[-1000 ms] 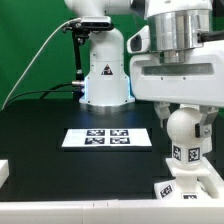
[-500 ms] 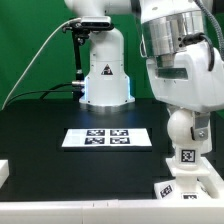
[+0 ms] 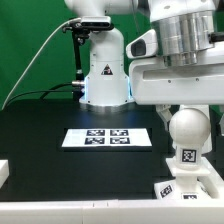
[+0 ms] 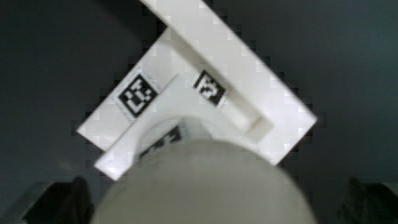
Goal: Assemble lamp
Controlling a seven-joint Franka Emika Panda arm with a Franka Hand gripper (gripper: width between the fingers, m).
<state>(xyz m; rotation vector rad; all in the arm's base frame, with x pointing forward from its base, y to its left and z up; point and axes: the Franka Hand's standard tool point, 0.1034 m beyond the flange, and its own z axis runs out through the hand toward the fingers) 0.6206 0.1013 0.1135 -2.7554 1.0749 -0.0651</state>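
While the claw (image 3: pixel 190 112) stands wider than a moment ago, its fingers now clear of the bulb (image 3: pixel 189 135), the bulb sits upright on the base (image 3: pixel 186 187) at lower right of the exterior view; still being screwed in.

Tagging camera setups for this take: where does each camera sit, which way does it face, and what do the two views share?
Exterior view: sits low at the table's edge, facing across the black table toward the arm's base; shows the marker board, bulb and arm.
Wrist view: on the wrist, looking down on the bulb's round head and the square base; the gripper fingers show dimly either side.
Shared: the bulb standing on the base.
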